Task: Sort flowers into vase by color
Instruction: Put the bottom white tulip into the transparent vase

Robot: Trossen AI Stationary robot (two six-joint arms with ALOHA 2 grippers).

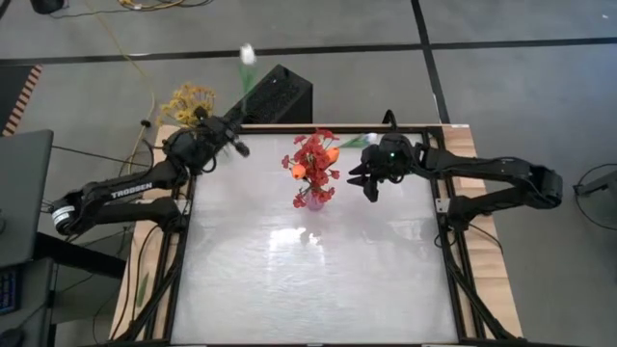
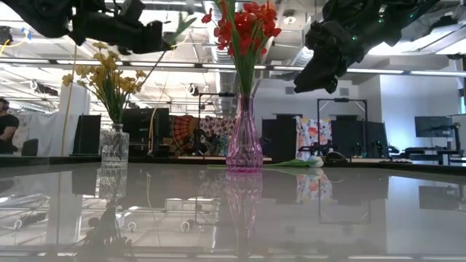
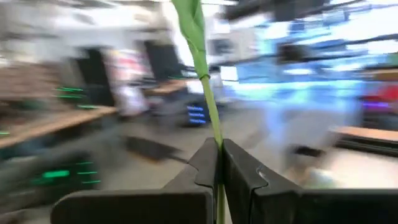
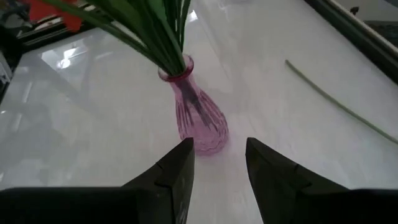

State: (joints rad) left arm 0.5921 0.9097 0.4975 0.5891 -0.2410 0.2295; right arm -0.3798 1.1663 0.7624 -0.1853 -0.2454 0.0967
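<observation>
Stem (image 3: 208, 93) is sitting clamped in the left end effector (image 1: 234, 143), white bud (image 1: 248, 54) at 12 o'clock; keep it upright. Right end effector (image 4: 216, 163) is hovering half-open, empty, by pink vase (image 4: 198, 113).

I see grey floor (image 1: 521, 106) crossed by dark seams, yellow cable (image 1: 130, 60) trailing over it. Glossy white desk (image 1: 308, 280) reflecting ceiling lights (image 2: 182, 67). Behind: patterned fabrics (image 2: 196, 135), dark monitors (image 2: 433, 126), person (image 2: 7, 127) seated far off.
</observation>
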